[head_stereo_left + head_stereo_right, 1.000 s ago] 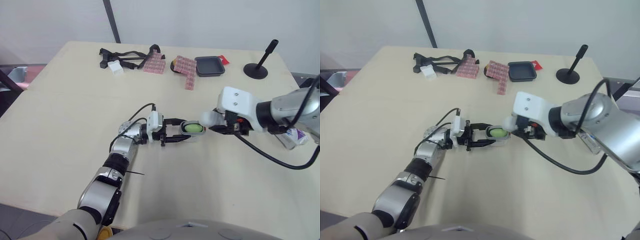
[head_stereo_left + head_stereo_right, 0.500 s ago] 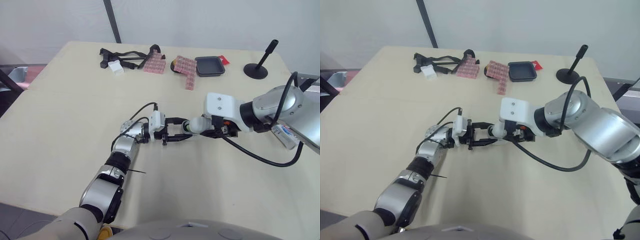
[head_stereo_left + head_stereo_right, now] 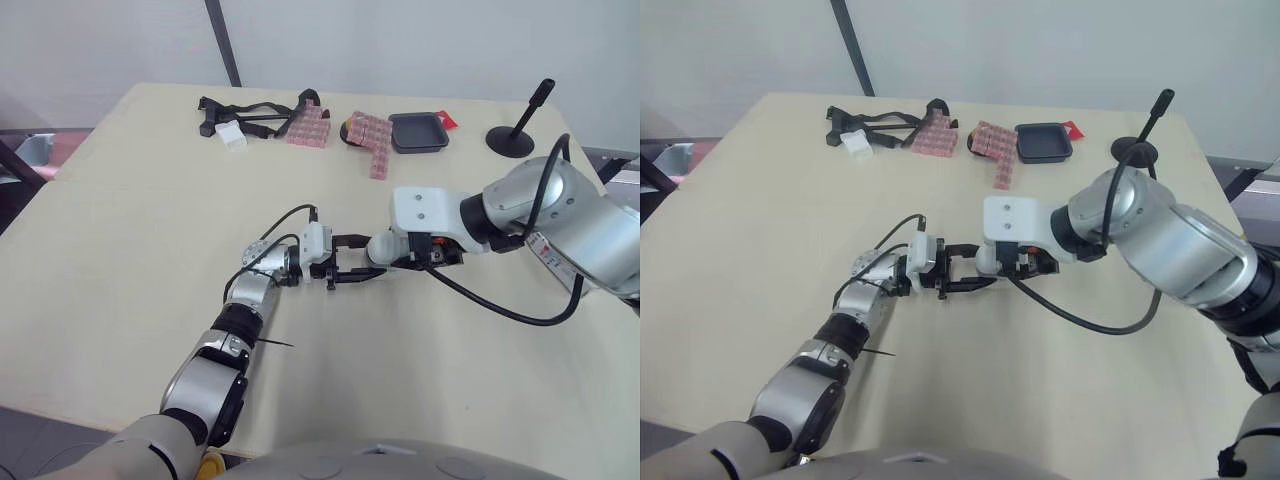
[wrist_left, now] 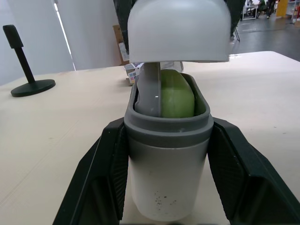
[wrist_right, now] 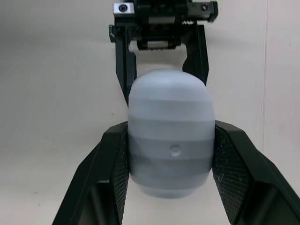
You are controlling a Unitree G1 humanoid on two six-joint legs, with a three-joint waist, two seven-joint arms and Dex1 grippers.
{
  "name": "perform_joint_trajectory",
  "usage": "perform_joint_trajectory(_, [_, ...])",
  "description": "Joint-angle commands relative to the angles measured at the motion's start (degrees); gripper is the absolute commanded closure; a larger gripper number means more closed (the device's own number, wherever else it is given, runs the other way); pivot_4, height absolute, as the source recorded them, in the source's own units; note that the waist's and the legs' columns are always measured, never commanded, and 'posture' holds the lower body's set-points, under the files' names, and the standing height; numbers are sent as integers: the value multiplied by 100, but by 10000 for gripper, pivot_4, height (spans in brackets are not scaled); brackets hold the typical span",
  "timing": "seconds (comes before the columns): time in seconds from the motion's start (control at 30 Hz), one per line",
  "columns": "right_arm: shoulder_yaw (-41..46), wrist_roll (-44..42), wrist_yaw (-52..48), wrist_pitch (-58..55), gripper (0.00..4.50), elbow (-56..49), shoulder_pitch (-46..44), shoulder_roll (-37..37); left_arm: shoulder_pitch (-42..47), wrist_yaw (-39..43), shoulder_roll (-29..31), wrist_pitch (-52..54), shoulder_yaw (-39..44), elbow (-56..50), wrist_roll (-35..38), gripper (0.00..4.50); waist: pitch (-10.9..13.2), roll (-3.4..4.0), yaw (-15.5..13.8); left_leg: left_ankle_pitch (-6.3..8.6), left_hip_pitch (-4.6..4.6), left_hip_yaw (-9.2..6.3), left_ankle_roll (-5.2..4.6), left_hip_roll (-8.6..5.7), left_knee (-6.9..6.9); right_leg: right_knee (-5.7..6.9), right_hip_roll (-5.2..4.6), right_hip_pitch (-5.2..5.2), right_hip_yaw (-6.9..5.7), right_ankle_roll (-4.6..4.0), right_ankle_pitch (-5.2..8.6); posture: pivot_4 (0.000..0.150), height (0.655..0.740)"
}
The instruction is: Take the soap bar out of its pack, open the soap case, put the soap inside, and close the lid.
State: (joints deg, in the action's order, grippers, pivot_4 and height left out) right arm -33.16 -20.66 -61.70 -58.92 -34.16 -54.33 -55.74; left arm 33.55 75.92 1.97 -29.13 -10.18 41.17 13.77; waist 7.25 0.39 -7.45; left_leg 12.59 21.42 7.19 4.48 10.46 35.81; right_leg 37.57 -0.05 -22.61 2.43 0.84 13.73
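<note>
We judge the task nearly finished. The pale green soap bar (image 4: pixel 179 97) already lies in the open grey plastic soap case (image 4: pixel 166 178). The case is held above the beige table (image 3: pixel 120 220) (roughly at its middle), clamped on both sides by the black fingers of the left gripper (image 3: pixel 348 260). The right gripper (image 5: pixel 171 129) is closed around the rounded pale grey lid (image 4: pixel 178 28), which hangs just over the case, not yet seated, with soap showing beneath it. What is left, as we see it, is lowering the lid squarely, pressing it shut and letting go.
</note>
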Motion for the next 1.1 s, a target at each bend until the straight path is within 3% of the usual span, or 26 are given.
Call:
perform_joint_trajectory(0.03, [-52, 224, -126, 58, 25122, 29, -194, 36, 9, -82, 14, -85, -4, -125, -23, 25556, 0, 0, -2, 0, 0, 0, -1, 0, 1, 0, 0, -2, 0, 0, 0, 1500, 7400])
perform_joint_trajectory(0.73, [-322, 983, -477, 307, 25122, 279, -189, 335, -60, -160, 2, -59, -49, -245, -43, 25556, 0, 0, 20, 0, 0, 1, -2, 1, 4, 9, 0, -11, 1, 0, 0, 1500, 7400])
perform_joint_trajectory(0.8, [-332, 1042, -485, 308, 14863, 294, -164, 356, -64, -163, -1, -57, -50, -250, -42, 25556, 0, 0, 27, 0, 0, 2, -2, 1, 4, 10, 0, -11, 1, -1, 0, 1500, 7400])
perform_joint_trajectory(0.93, [-310, 1078, -511, 319, 1845, 284, -151, 374, -73, -178, 0, -52, -49, -253, -44, 25556, 0, 0, 25, -1, -1, 2, -3, 1, 6, 11, 0, -17, 1, -1, 0, 1500, 7400])
perform_joint_trajectory(1.1, [-272, 1106, -511, 288, 175, 312, -163, 404, -81, -188, 5, -39, -57, -262, -38, 25556, 0, 0, 26, -1, 0, 2, -4, 1, 6, 12, 0, -20, 1, -1, 0, 1500, 7400])
